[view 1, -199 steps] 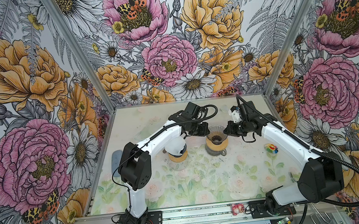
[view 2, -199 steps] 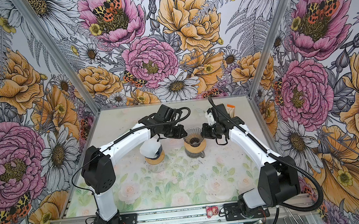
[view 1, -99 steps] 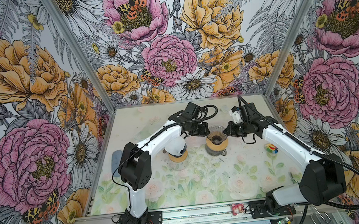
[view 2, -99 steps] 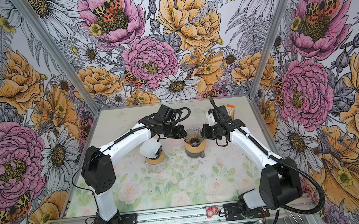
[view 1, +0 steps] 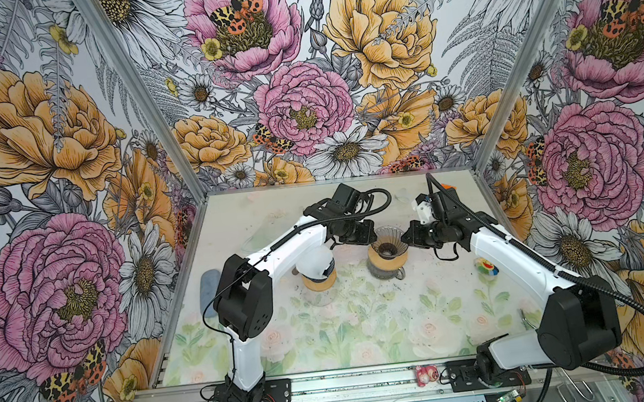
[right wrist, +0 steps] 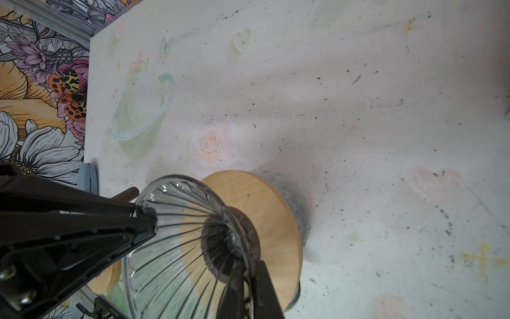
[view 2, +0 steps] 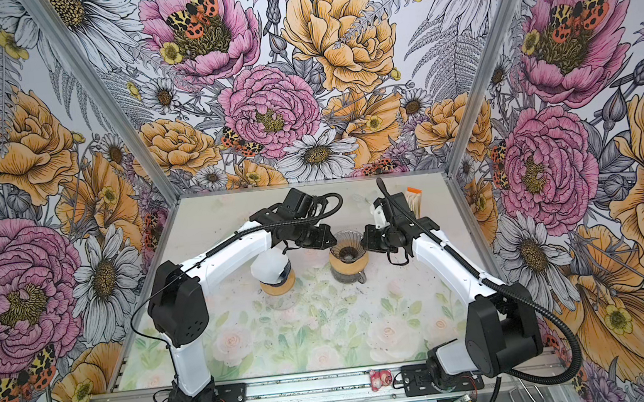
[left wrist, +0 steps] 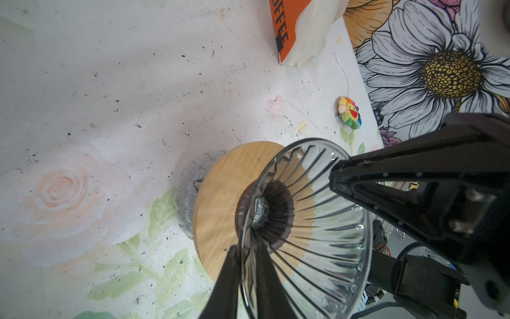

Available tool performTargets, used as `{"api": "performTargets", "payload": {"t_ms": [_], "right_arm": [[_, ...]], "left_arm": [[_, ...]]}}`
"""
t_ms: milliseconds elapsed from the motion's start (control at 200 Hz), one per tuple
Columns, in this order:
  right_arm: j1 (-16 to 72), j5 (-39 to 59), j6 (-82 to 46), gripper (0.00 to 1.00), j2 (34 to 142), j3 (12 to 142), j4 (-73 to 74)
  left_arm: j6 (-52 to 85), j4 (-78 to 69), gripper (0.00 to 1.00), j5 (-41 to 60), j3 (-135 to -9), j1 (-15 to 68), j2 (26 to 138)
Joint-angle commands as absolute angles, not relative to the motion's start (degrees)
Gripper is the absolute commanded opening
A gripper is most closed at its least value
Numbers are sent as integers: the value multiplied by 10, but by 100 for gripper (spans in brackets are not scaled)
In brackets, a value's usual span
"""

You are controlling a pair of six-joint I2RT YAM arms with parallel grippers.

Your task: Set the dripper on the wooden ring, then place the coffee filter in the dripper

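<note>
The dripper [view 1: 387,244], a ribbed clear glass cone on a round wooden collar, stands upright mid-table and is empty inside [left wrist: 303,221]. My left gripper [view 1: 372,238] is shut on its rim from the left, one finger inside the glass and one outside [left wrist: 248,265]. Opposite it, my right gripper [view 1: 403,237] is shut on the rim in the same way [right wrist: 248,276]. The coffee filter [left wrist: 314,30], pale fluted paper, lies against an orange coffee pack [view 2: 415,201] at the back right, apart from both grippers.
A white rounded thing on a second wooden collar [view 1: 317,269] stands just left of the dripper, under my left arm. A rainbow flower toy [view 1: 485,266] lies near the right wall. A blue-grey pad [view 1: 210,289] leans at the left edge.
</note>
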State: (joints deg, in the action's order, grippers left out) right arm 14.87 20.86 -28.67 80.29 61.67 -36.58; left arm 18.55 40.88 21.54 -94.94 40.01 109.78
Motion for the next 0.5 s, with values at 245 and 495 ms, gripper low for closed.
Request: {"api": "performTargets", "payload": {"t_ms": [245,495], "right_arm": [[152,186,-279,12,823,614,-446],[152,205,-277,17,823,651,-451]], "left_arm": [[180,415,19,230,-960,411,1103],[182,416,26,227,-971,411,1099]]}}
